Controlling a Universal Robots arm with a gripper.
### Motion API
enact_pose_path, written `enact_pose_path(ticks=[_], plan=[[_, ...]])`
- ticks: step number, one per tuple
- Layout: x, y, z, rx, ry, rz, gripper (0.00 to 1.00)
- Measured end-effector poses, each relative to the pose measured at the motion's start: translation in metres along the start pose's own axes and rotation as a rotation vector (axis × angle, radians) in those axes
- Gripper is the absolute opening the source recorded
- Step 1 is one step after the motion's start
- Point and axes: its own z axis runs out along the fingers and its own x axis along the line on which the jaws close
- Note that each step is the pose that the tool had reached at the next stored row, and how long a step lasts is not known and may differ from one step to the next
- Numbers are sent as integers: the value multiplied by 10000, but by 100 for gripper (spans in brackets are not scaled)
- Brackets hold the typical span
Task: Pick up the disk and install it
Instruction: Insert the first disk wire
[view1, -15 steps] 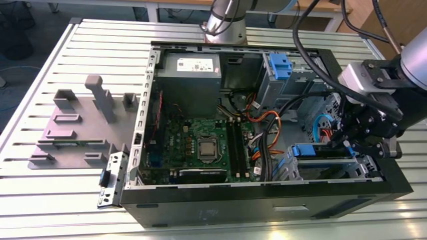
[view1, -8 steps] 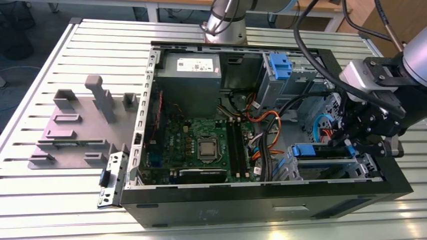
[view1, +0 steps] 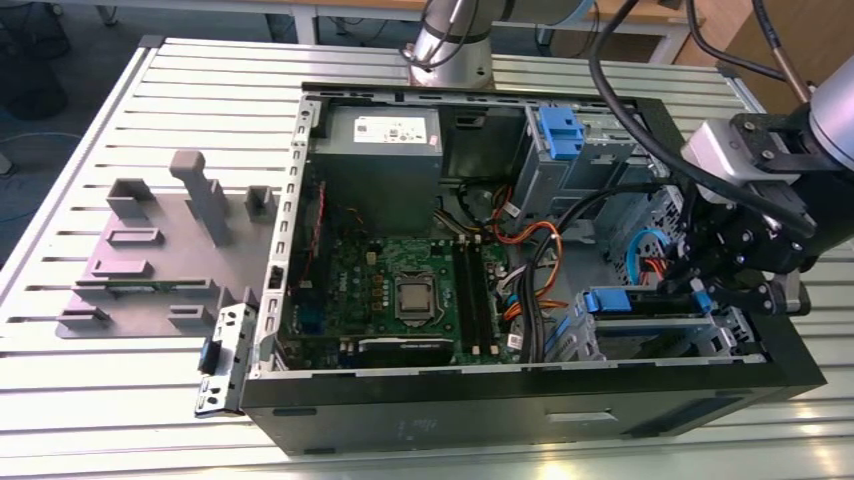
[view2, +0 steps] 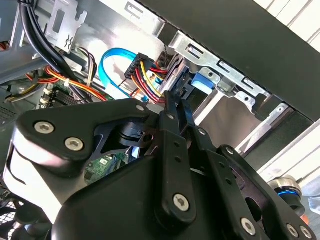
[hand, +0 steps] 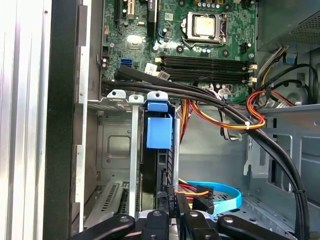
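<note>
The claw (hand: 172, 212) is closed at the rear edge of the disk (hand: 159, 150), which is sitting edge-up in the drive cage (hand: 112, 145) beside the motherboard (hand: 200, 40); installation is looking nearly complete, final seating uncertain.

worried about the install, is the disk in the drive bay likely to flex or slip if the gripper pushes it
The disk looks like a rigid metal slab with blue plastic rails, so it probably won't flex. It sits edge-on in the metal drive bay, which should stop tipping. The gripper meets a thin edge near the cables, so slipping seems possible.
</note>
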Motion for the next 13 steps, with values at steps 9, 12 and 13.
enact_pose_path(ticks=[9, 12, 13], plan=[[24, -3, 17, -24, -11, -33, 18], [27, -6, 20, -34, -10, -56, 18], [27, -10, 21, -38, -10, -69, 18]])
